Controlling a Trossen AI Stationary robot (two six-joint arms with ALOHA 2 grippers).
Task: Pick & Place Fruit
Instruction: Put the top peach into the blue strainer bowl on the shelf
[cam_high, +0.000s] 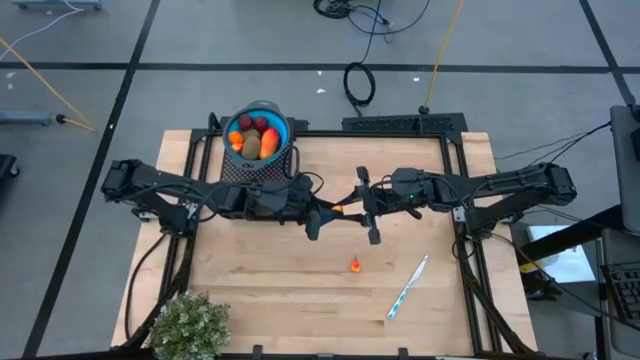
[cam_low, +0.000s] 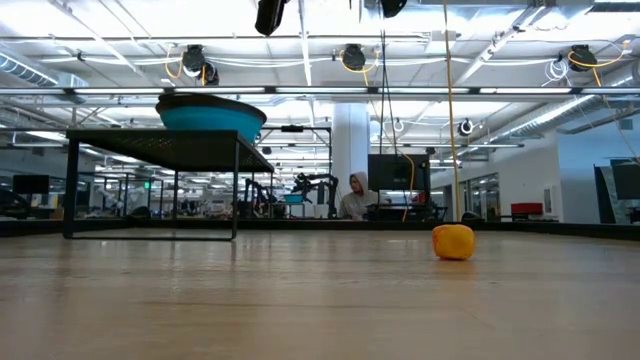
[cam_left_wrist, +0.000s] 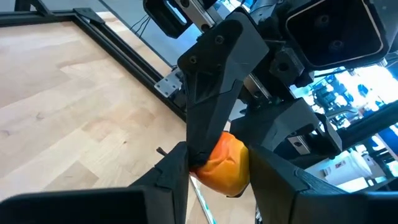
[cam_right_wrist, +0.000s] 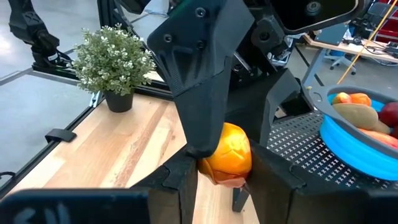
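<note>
A small orange fruit (cam_high: 338, 208) hangs above the table's middle, between both grippers. My left gripper (cam_left_wrist: 217, 177) reaches it from the table's left and my right gripper (cam_right_wrist: 221, 177) from the right; each is shut on it. A blue bowl (cam_high: 284, 128) holding several fruits stands on a black mesh stand (cam_high: 250, 170) at the far left. One tiny orange fruit (cam_high: 354, 265) lies by itself on the table toward the near edge, also seen in the low view (cam_low: 453, 241). My left gripper pinches the orange fruit between its two fingers, on two opposite sides (cam_left_wrist: 200, 169). The fingers come level from the table's left. The fruit is lifted clear of the table. One finger (cam_left_wrist: 214, 106) of the right gripper lies on the same fruit. My right gripper pinches the same fruit on two opposite sides (cam_right_wrist: 206, 163) between its two fingers, coming level from the table's right. The fruit hangs clear of the table. One finger (cam_right_wrist: 202, 87) of the left gripper lies against the fruit's upper side, turned across my own fingers.
A white-and-blue knife (cam_high: 407, 287) lies near the right front. A bushy green plant (cam_high: 188, 325) in a pot stands at the near left corner. Black frame rails (cam_high: 470, 240) run along the table's sides. Bare wood (cam_high: 280, 280) spreads under the arms.
</note>
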